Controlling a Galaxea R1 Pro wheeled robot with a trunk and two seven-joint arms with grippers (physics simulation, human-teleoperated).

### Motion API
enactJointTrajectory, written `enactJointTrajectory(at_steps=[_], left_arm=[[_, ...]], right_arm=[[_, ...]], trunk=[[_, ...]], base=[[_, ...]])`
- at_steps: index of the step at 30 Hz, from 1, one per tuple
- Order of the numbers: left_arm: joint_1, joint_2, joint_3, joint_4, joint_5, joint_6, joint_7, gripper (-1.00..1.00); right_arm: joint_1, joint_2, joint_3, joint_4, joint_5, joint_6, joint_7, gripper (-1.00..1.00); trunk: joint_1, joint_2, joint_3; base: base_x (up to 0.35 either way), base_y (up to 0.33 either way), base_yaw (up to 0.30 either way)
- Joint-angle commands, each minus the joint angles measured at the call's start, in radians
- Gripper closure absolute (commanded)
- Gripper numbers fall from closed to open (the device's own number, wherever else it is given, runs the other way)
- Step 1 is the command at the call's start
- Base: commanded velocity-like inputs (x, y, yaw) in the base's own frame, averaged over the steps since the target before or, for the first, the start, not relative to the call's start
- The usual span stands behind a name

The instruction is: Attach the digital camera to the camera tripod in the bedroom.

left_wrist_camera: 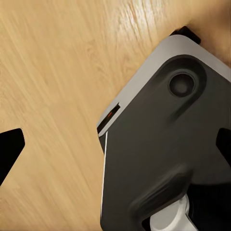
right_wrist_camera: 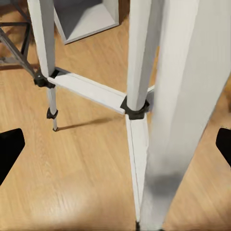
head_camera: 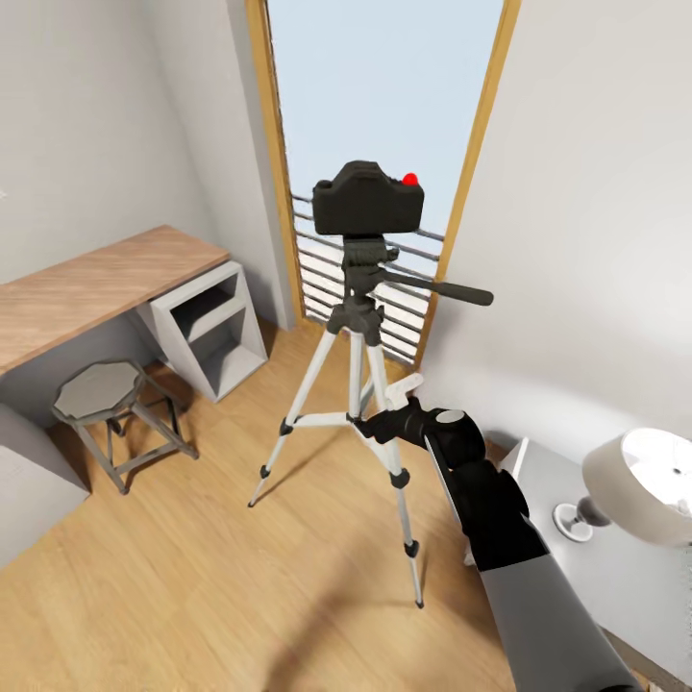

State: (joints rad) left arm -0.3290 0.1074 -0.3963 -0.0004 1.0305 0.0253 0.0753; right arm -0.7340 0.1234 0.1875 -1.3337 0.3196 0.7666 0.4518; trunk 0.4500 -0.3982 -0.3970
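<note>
One tripod (head_camera: 360, 384) stands by the window (head_camera: 384, 86), and the camera (head_camera: 368, 199) already sits on its head. My right gripper (right_wrist_camera: 115, 144) is spread wide around a leg. Risk: any sideways nudge tips the tripod. Desk cubby (head_camera: 207, 322) looks empty. Left gripper (left_wrist_camera: 115, 144) spread, holding nothing.

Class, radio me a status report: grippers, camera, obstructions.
Right gripper open around tripod leg. Left gripper open, empty. Digital camera sits atop tripod head. Nothing obstructing.
</note>
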Motion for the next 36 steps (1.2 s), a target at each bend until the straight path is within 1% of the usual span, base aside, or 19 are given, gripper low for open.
enactJointTrajectory(at_steps=[1,9,12,18,22,26,36], left_arm=[[-0.001,0.000,-0.008,0.000,0.007,0.003,0.003,-1.00],[-0.001,0.000,-0.009,0.000,0.007,0.004,0.003,-1.00],[-0.001,0.000,-0.009,0.000,0.006,0.005,0.002,-1.00],[-0.001,0.000,-0.009,0.000,0.006,0.005,0.002,-1.00],[-0.001,0.000,-0.009,0.000,0.006,0.005,0.001,-1.00],[-0.001,0.000,-0.009,0.000,0.006,0.006,0.001,-1.00],[-0.001,0.000,-0.009,0.000,0.007,0.007,0.002,-1.00]], right_arm=[[-0.001,0.000,0.000,-0.001,0.011,0.003,0.008,-1.00],[-0.001,-0.003,-0.001,-0.001,0.013,0.005,0.008,-1.00],[-0.001,-0.013,-0.002,-0.001,0.011,0.005,0.008,-1.00],[-0.001,-0.042,-0.001,-0.001,0.010,0.003,0.006,-1.00],[-0.001,-0.053,-0.002,-0.001,0.009,0.002,0.005,-1.00],[-0.001,-0.058,-0.003,-0.001,0.008,0.001,0.002,-1.00],[-0.001,-0.062,-0.003,0.000,0.006,0.001,-0.027,-1.00]], trunk=[[0.000,-0.002,-0.002],[0.000,-0.002,-0.002],[0.000,-0.002,-0.002],[0.000,-0.002,-0.002],[0.000,-0.002,-0.002],[0.000,-0.002,-0.002],[0.000,-0.002,-0.002]], base=[[-0.304,0.000,0.000],[-0.264,0.000,0.000],[-0.094,0.000,0.000],[-0.037,0.000,0.000],[-0.018,0.000,0.000],[-0.122,0.000,0.000],[-0.225,0.000,0.000]])
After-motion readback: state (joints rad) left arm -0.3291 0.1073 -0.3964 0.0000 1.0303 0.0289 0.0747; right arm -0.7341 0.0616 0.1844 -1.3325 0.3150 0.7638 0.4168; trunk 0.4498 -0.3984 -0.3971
